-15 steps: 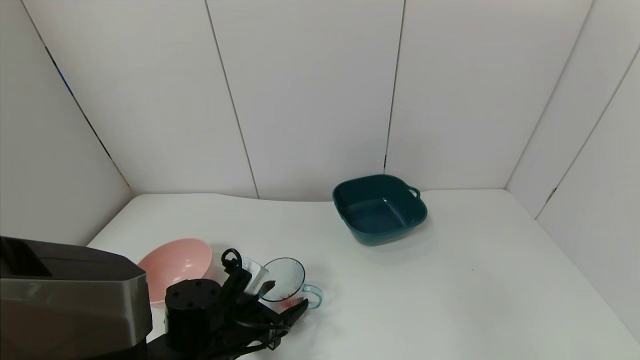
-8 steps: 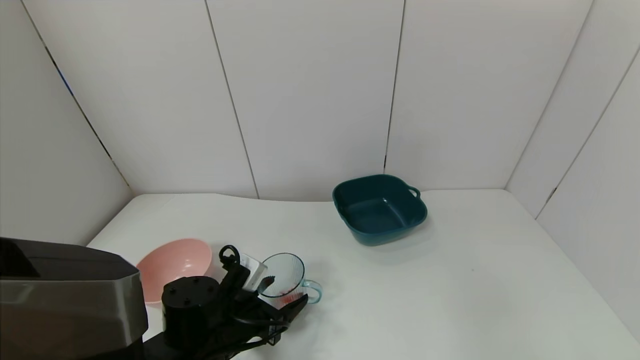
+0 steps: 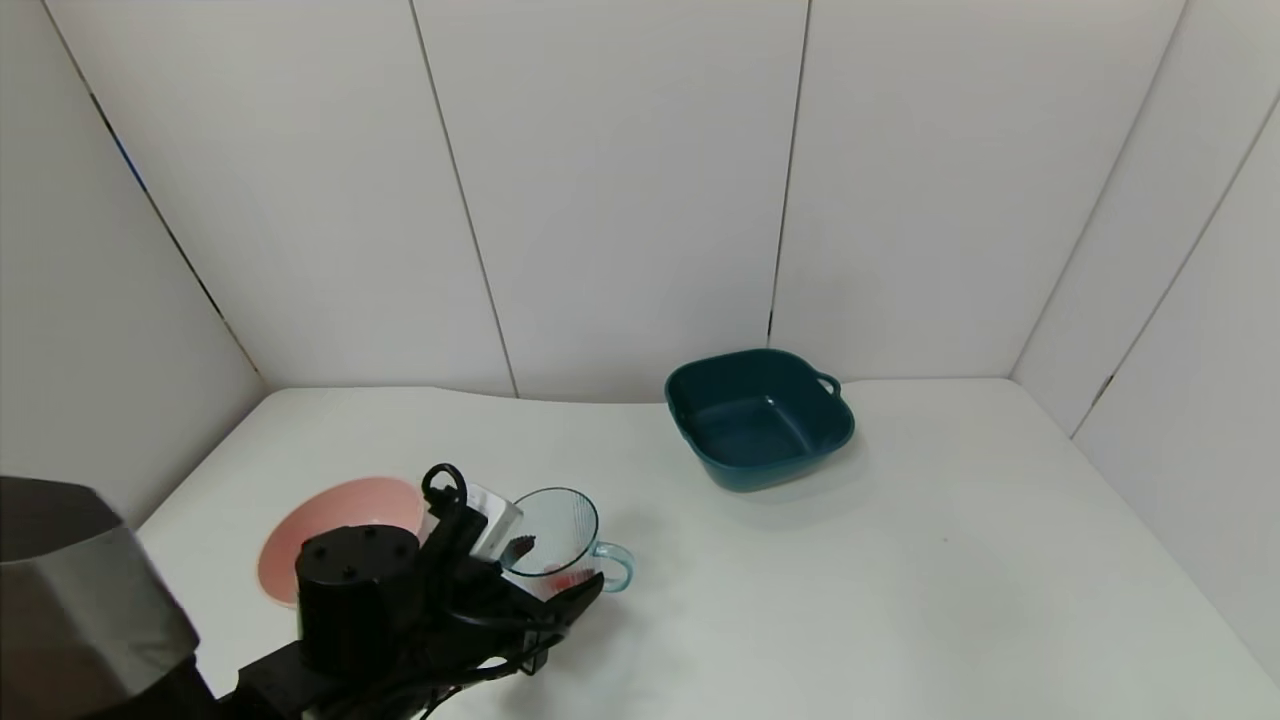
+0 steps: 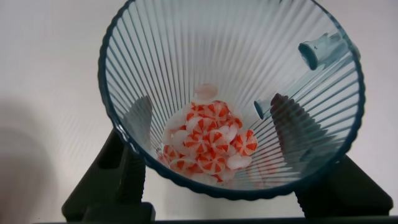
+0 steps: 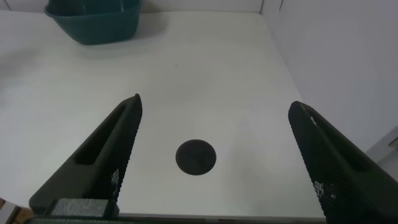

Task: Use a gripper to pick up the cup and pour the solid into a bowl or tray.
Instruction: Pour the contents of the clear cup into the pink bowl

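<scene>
My left gripper [image 3: 550, 575] is shut on the pale-blue ribbed cup [image 3: 555, 535] and holds it tilted a little above the table at the near left. Its handle [image 3: 612, 566] points right. The cup [image 4: 230, 68] fills the left wrist view, with one finger on each side of its wall. The solid [image 4: 211, 144], small red-and-white pieces, lies in the cup's bottom and shows faintly in the head view [image 3: 562, 578]. The pale-pink bowl [image 3: 335, 520] sits just left of the gripper, partly hidden by the wrist. My right gripper [image 5: 214, 134] is open and empty over bare table, out of the head view.
A dark teal square tray [image 3: 758, 418] with small handles stands at the back centre; it also shows in the right wrist view [image 5: 93, 18]. A round dark spot [image 5: 196, 157] marks the table under the right gripper. White walls close in the table.
My left gripper has lifted the cup and carried it a little left toward the pink bowl. The arm's body has shifted left too.
</scene>
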